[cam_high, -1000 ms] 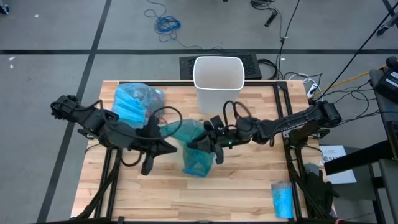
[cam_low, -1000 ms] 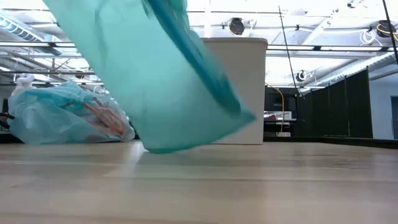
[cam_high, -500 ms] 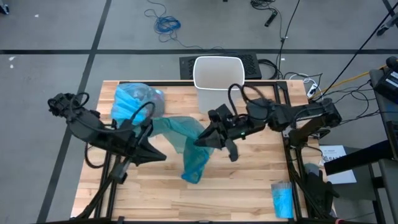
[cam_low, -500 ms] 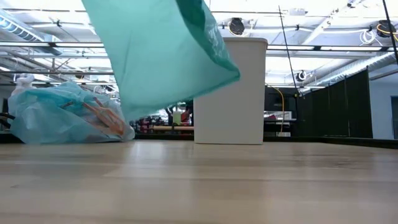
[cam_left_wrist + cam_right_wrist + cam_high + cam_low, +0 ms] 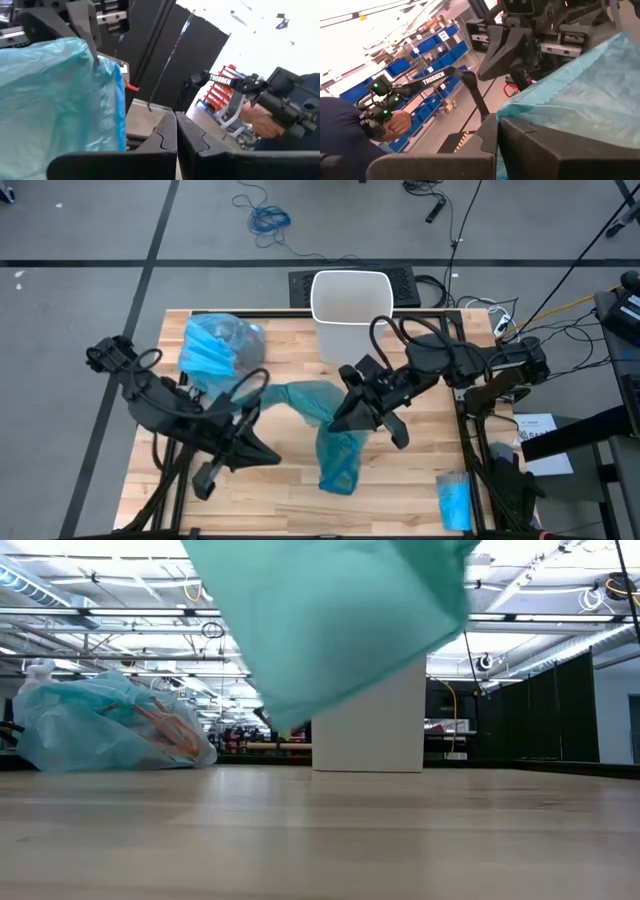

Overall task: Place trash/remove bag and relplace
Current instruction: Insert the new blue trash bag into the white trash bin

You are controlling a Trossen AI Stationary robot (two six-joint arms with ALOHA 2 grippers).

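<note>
A teal-green plastic bag (image 5: 325, 430) hangs in the air over the middle of the table, with my right gripper (image 5: 338, 420) shut on it. Its bottom (image 5: 330, 660) swings well above the tabletop. My left gripper (image 5: 270, 458) is shut and points level, close beside the teal-green bag (image 5: 55, 105); nothing shows between its fingertips (image 5: 176, 120). The light sky-blue bag (image 5: 212, 345) lies bunched on the table at the far left, with trash (image 5: 165, 730) showing through its wall. My right gripper pinches the teal-green bag's upper edge (image 5: 520, 107) between its two fingers, which point about level and come from the table's right. The bag hangs slack below them, clear of the table. My left gripper: I cannot tell whether it touches the bag beside it.
A white bin (image 5: 350, 305) stands upright at the far middle of the table. A small bright-blue roll (image 5: 455, 500) lies at the near right. Beyond the table a person's hands (image 5: 395, 122) hold a controller.
My right gripper has risen and tipped up to level, taking the teal-green bag with it. The bag's bottom has gone from just above the table to well clear of it, and it has swung sideways. My left gripper has moved toward the near edge and turned.
</note>
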